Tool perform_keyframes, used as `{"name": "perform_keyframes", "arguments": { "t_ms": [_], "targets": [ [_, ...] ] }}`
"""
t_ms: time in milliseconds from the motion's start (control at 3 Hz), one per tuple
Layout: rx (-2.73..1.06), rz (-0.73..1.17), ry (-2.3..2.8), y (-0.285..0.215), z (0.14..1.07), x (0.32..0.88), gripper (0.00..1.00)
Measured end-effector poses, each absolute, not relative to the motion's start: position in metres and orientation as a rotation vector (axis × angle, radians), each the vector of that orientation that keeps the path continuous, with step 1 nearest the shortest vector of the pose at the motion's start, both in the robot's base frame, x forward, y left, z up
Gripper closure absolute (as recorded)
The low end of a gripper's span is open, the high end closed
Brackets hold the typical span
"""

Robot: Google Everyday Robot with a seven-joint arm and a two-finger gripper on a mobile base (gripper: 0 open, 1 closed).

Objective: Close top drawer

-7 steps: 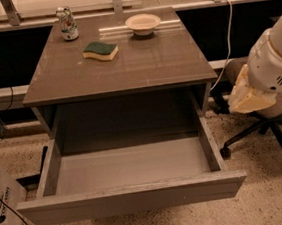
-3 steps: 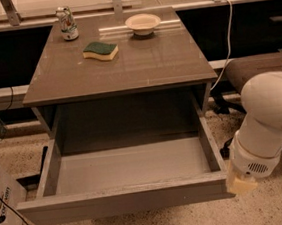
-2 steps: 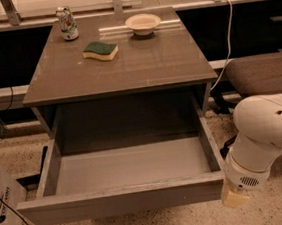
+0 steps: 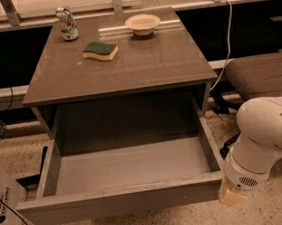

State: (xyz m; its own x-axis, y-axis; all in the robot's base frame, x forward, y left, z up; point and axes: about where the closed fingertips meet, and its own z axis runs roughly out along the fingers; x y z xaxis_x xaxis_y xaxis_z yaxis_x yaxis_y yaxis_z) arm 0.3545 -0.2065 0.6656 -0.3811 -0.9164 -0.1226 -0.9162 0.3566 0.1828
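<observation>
Tool (image 4: 232,195) and wrist hang low at the near right, just beside the right end of the top drawer (image 4: 120,203)'s front panel. Whether the tool is open or closed I cannot tell. That spot makes sense for a push, since the flat front has no handle to grasp and must be pressed from the near side toward the far side.

At the left edge a cardboard box (image 4: 1,212) stands on the floor near the drawer's left corner, apart from it, so it should not block the travel. The top drawer itself is pulled far out toward the near side, its pale floor bare and its front well clear of the worktop (image 4: 142,71), so the closing appears not yet begun.

On the worktop, along the far part, sit a can (image 4: 66,23) at the left, a green-and-yellow sponge (image 4: 100,51) nearer the middle, and a bowl (image 4: 142,23) to its right. They rest above the drawer's path and should be untouched by the push.

Further right, a padded chair (image 4: 262,74) stands beside the worktop, with the white arm (image 4: 266,131) in front of it.
</observation>
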Motion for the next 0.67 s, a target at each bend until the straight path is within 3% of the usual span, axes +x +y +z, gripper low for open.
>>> {"name": "perform_keyframes", "arguments": {
  "t_ms": [667],
  "targets": [
    [1.799,-0.338,-2.681,-0.183,0.661,0.385,1.0]
  ]
}}
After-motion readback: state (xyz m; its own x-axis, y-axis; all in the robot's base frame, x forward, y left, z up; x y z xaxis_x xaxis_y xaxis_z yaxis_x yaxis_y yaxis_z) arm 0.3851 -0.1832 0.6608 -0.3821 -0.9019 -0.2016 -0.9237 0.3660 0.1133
